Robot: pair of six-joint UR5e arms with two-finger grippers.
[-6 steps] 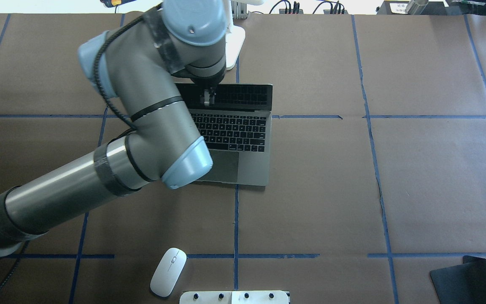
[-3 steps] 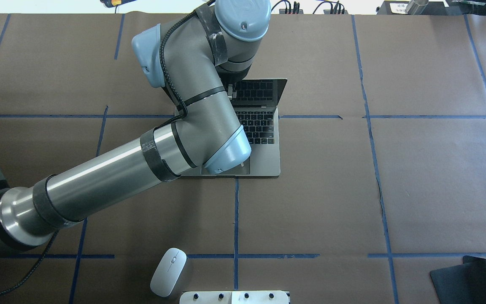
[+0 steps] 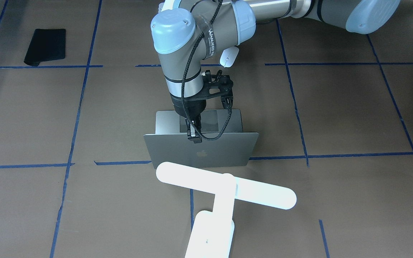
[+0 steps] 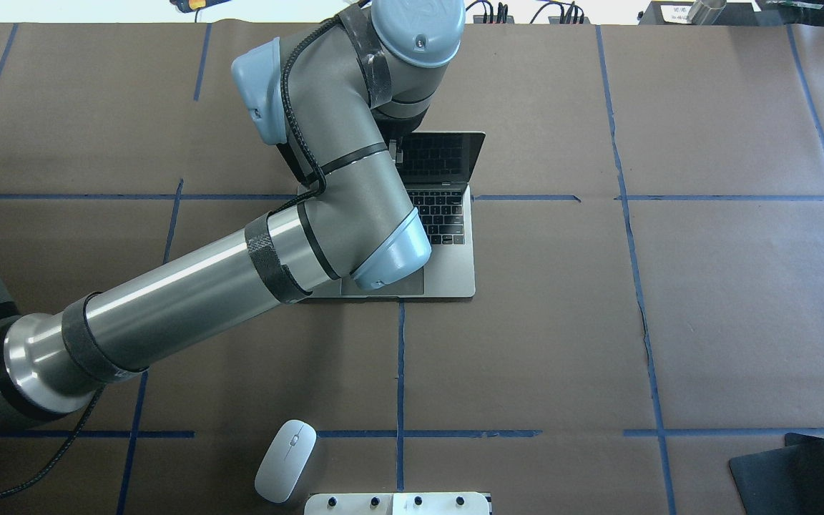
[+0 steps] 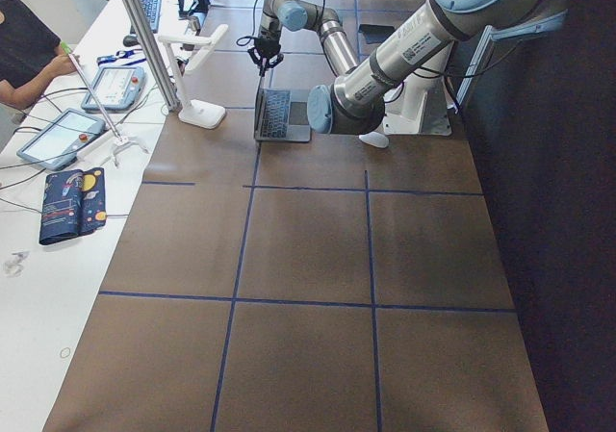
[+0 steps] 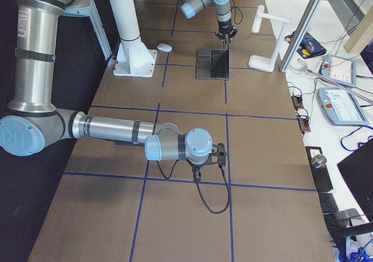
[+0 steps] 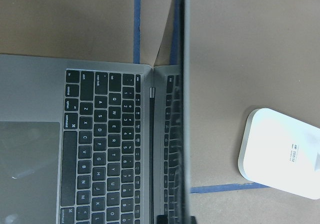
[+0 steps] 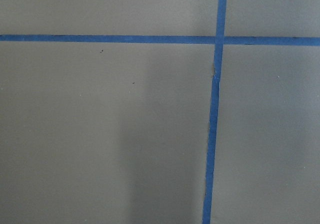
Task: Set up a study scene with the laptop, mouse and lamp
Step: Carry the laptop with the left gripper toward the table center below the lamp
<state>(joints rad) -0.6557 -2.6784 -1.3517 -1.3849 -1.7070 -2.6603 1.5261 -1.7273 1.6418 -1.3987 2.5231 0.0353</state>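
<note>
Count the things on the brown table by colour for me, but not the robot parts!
White: 2, the mouse and the lamp
Grey: 1, the laptop
Black: 1, the pad
Total: 4

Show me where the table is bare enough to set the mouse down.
Bare paper spans the robot's right of the laptop, and the stretch between laptop and mouse across to the black pad. Crowded behind the laptop: the lamp stands close, and the left gripper pinches the lid.
</note>
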